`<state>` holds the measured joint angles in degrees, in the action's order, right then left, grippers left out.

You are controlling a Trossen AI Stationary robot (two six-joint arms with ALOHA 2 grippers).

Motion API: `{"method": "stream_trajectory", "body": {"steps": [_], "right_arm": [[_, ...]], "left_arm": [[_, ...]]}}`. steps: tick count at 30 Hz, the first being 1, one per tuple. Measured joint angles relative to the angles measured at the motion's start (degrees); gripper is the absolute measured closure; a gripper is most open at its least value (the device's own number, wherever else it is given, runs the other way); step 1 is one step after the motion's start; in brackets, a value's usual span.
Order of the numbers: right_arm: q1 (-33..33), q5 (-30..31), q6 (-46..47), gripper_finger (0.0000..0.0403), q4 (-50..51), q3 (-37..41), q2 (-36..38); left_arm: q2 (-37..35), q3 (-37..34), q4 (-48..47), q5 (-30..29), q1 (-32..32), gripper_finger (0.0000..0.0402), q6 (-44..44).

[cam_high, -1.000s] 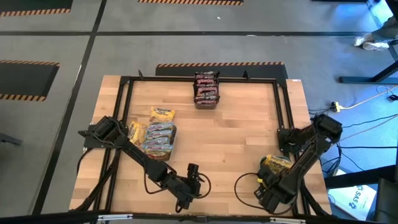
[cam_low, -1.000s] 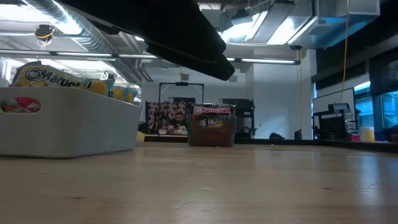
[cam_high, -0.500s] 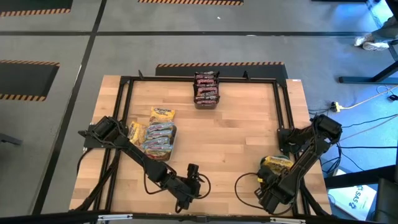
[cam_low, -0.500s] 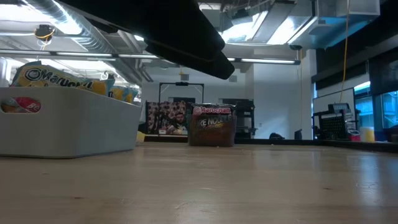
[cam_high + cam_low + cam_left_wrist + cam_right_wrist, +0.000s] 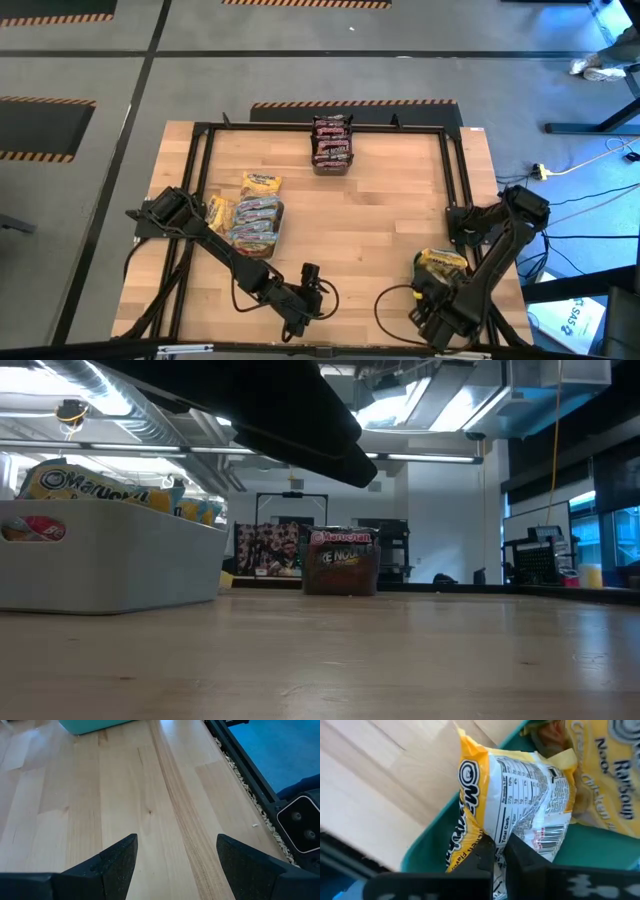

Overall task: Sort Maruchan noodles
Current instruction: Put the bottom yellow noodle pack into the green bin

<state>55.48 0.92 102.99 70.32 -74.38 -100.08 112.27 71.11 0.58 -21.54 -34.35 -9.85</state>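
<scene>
Since a second ago the right gripper has drawn its jaws together, and they now pinch the edge of a yellow packet of Maruchan noodles at the teal tray; in the high view the right arm has shifted a little toward the near edge, with the yellow packet showing just beside its wrist near the counter's right side. Nothing else has moved. The left gripper hangs low over bare wood near the near edge, its jaws standing wide apart with nothing between them, and a corner of the teal tray shows ahead of it. On the left part of the counter the pale grey tray carries light blue-silver packets, with another yellow packet at its far end and one on its left side. A stack of dark brown packets sits at the far edge in the middle, close to the black frame that runs round the counter. Between the grey tray, the dark stack and the right arm the wood lies open across the whole middle, and the low view shows that stretch level and free up to the dark packets. The teal tray lies hard by the right rail of the frame, so the right arm works close to that edge.
</scene>
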Motion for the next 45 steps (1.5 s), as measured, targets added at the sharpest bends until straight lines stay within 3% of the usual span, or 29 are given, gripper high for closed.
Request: {"method": "stream_trajectory", "body": {"steps": [4,11,16,21,29,37,45], "right_arm": [[0.0,1.9,-2.8,0.0402,4.4,-4.9,0.1],[-0.4,12.2,-8.2,0.0402,7.9,-13.5,0.2],[-2.5,18.0,-17.4,0.0402,3.1,-15.5,0.2],[-5.9,19.5,-30.6,0.0402,-7.4,-14.5,0.3],[-11.8,14.1,-46.7,0.0402,-25.8,-5.3,0.3],[-18.1,5.6,-59.8,0.0402,-49.5,4.7,0.3],[-21.9,-1.1,-71.4,0.0402,-62.1,5.7,0.3]], "left_arm": [[0.0,0.0,0.0,0.0,0.0,0.0134,0.0],[0.0,0.0,0.0,0.0,0.0,0.0134,0.0],[0.0,0.0,0.1,0.1,0.0,0.0134,0.0],[0.0,0.0,0.1,-3.4,-0.6,0.0134,-0.1],[-0.3,0.0,-1.5,-4.4,-1.7,0.0129,-1.0],[-7.5,0.0,-10.4,-6.2,-2.6,0.0129,-1.7],[-10.2,0.0,-10.9,2.9,0.8,0.0129,0.8]]}}
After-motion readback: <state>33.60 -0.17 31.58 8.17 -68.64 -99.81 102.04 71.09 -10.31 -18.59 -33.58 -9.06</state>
